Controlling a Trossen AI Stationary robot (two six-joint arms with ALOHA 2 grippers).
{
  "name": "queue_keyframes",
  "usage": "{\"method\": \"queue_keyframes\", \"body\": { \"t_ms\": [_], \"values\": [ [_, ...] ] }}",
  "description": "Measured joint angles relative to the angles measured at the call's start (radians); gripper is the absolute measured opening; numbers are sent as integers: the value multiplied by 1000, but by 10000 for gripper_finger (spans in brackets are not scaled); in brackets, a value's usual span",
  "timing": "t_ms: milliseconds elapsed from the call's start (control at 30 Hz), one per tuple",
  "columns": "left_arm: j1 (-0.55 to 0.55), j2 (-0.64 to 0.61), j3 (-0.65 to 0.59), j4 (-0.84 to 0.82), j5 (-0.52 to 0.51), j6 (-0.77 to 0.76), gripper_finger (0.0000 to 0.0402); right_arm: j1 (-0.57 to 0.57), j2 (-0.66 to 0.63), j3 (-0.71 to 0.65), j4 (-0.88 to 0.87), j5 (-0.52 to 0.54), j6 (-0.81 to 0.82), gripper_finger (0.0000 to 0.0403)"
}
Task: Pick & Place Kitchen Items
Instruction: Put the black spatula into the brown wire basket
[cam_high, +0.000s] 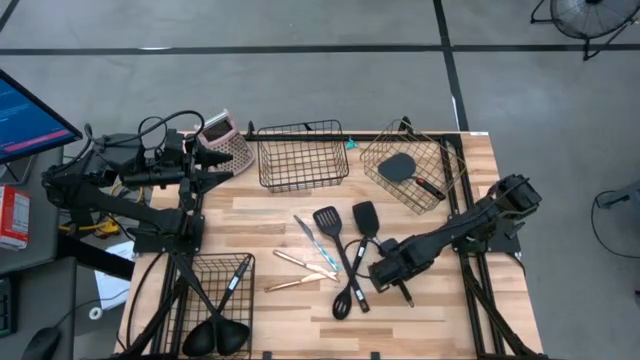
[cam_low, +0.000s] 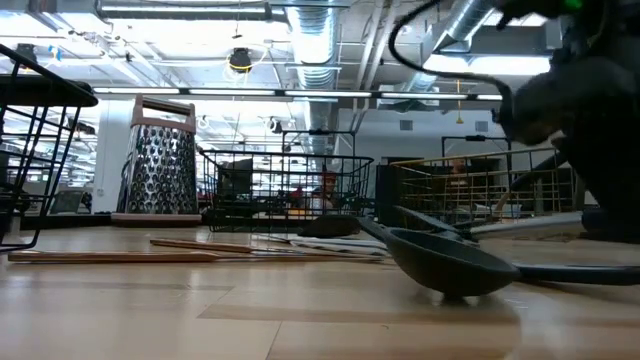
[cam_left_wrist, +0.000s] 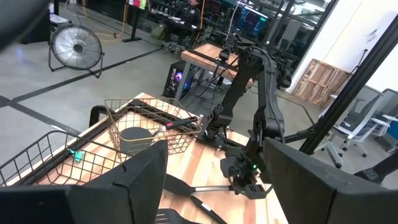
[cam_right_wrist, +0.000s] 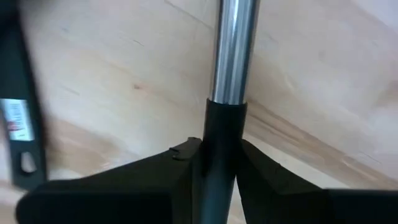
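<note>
Right pincer (cam_right_wrist: 221, 163): clamped on black-and-steel utensil handle (cam_right_wrist: 227, 56).
At table's five o'clock, my low grip readies lifting it basketward.

A robotics lab in an industrial hall — exposed ceiling ducts (cam_low: 330, 40), concrete floor (cam_high: 300, 25), monitor-lit workstations (cam_left_wrist: 252, 15).

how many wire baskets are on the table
3. A black basket sits at the far edge near the middle, a copper basket at the far right holds a black spatula, and a black basket at the near left holds ladles.
</note>
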Motion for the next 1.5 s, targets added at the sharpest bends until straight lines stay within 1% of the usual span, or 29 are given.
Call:
{"method": "queue_keyframes", "body": {
  "t_ms": [233,533,700,833,933,1033,1233,1367,1500],
  "values": [
    [0,0,0,0,3,3,250,0,-112,1,-2,15,-4,68],
    [0,0,0,0,3,3,250,-1,-294,8,-9,105,-29,68],
    [0,0,0,0,3,3,250,-14,-380,51,-10,162,-99,68],
    [0,0,0,0,2,3,250,-49,-430,108,-28,215,-174,67],
    [0,0,0,0,-2,3,250,-92,-455,164,-84,249,-233,67],
    [0,0,0,0,-2,3,250,-152,-467,228,-180,263,-301,67],
    [0,0,0,0,-2,3,250,-320,-459,348,-480,271,-426,67],
    [0,0,0,0,-2,3,250,-444,-459,385,-603,264,-517,67],
    [0,0,0,0,-1,3,250,-578,-458,392,-704,222,-612,67]
  ]
}}
